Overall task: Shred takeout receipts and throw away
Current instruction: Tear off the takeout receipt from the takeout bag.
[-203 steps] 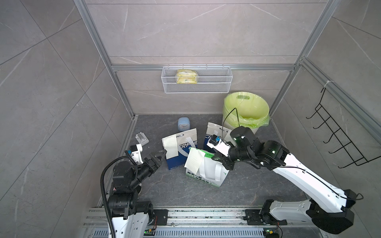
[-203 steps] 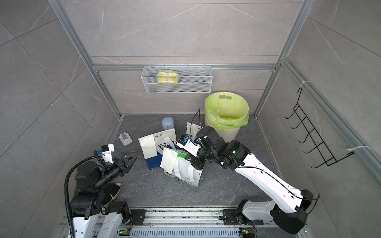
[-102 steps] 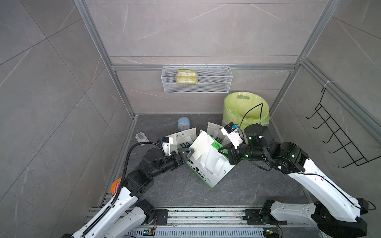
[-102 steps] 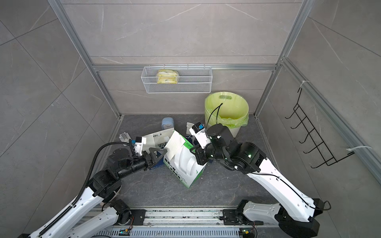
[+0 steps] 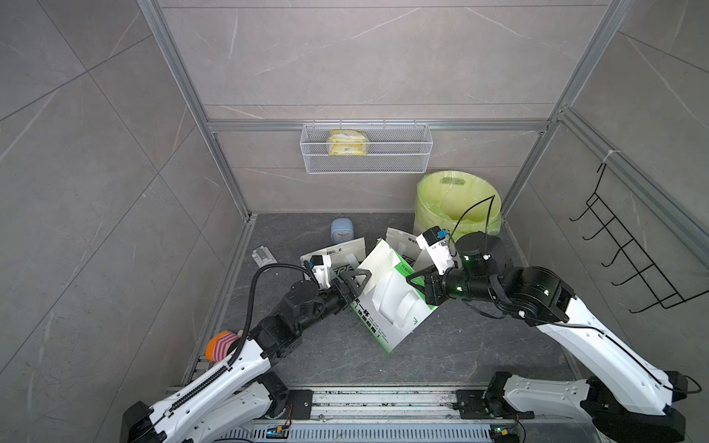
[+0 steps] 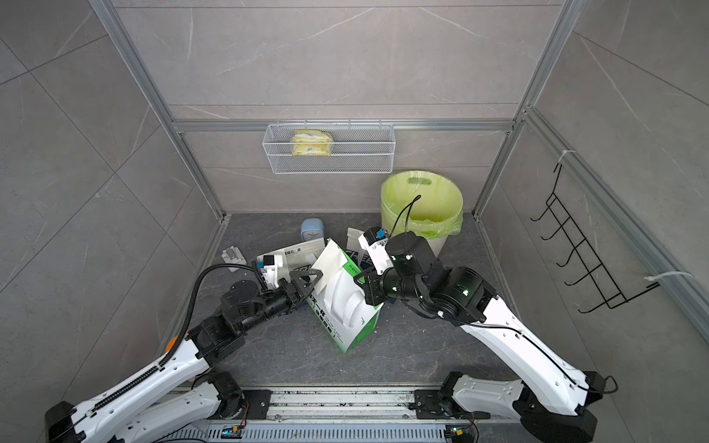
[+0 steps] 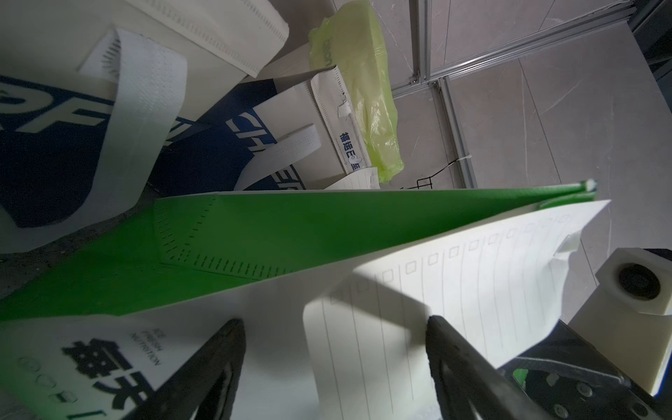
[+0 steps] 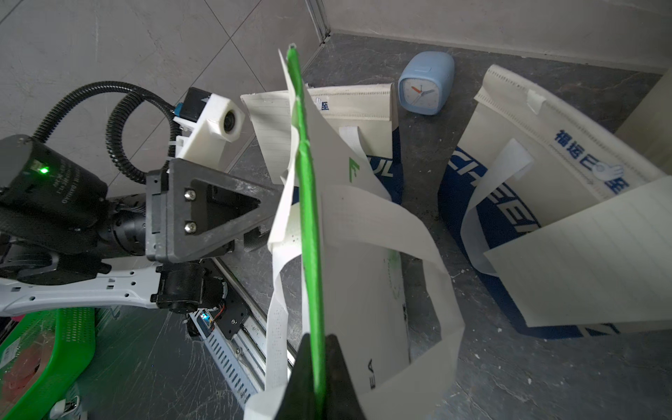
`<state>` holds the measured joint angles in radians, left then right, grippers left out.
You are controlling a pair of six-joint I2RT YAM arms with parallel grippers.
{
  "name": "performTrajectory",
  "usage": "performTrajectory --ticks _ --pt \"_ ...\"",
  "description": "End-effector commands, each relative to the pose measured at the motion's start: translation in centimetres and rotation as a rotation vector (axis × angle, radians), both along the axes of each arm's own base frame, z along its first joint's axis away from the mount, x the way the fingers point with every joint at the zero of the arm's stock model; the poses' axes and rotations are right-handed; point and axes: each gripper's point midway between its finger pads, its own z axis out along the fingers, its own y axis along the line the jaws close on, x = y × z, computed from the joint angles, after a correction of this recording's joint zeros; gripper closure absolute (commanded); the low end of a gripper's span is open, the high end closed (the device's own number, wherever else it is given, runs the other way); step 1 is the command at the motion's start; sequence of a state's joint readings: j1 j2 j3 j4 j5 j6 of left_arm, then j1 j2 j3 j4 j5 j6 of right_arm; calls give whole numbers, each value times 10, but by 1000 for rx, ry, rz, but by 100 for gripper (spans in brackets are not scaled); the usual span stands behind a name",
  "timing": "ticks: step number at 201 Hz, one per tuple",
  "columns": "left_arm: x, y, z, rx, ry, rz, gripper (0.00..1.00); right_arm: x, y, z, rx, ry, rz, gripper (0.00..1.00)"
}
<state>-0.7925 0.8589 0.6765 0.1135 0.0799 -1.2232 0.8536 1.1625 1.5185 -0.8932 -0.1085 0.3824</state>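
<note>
Grey tiled walls in an aluminium frame close round a dark table [image 5: 460,345], with one lime-lined bin [image 5: 429,214] at its back corner on the right arm's side.

The right hand [image 8: 315,358] is pressed together on the top edge of the green-and-white bag [image 5: 399,330] and holds it tipped up, with its printed face turned to the left arm. The nearest receipt [image 5: 380,262] lies on that face, its long axis running up toward the pinched edge and its lower end curling loose.

The left hand [image 7: 334,322] is spread, and that loose end sits between its fingers; whether either finger touches the paper I cannot tell. It is by far the nearer hand and is pointed straight at the slip. The coming pinch likely depends on closing on the paper alone, not on the bag behind it.

There are three receipts: this one, a second [image 8: 269,120] on the blue-and-white bag [image 5: 345,249] behind the left hand, and a third [image 8: 582,262] on the other blue-and-white bag [image 5: 403,239] nearer the bin. That makes three bags, plus one blue clock [image 5: 341,230].
</note>
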Motion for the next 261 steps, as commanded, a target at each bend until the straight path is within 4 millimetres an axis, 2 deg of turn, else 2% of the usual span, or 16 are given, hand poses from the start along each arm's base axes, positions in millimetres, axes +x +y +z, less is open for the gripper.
performTrajectory --ticks 1,32,62,110,146,175,203,230,261 --pt "4 -5 31 -106 -66 5 20 -3 4 10 70 3 -3 100" --pt "5 -1 49 -144 -110 23 24 -2 -2 6 71 8 -39 100" --pt "5 -2 62 -214 -127 19 33 -3 -1 -1 75 33 -43 100" --pt "-2 -2 79 -254 -162 -3 46 3 -11 -9 50 26 -109 100" --pt "-8 -7 83 -254 -182 -35 63 7 -16 -12 35 31 -149 100" --pt "-9 -9 86 -254 -185 -46 83 10 -19 -16 15 25 -170 100" --pt "-12 -6 98 -247 -214 -44 100 17 -29 -40 -79 23 -210 100" --pt "-14 -2 112 -217 -245 -38 100 18 -30 -67 -143 46 -211 100" --pt "-19 3 138 -230 -307 -38 100 20 -36 -95 -218 76 -232 100"
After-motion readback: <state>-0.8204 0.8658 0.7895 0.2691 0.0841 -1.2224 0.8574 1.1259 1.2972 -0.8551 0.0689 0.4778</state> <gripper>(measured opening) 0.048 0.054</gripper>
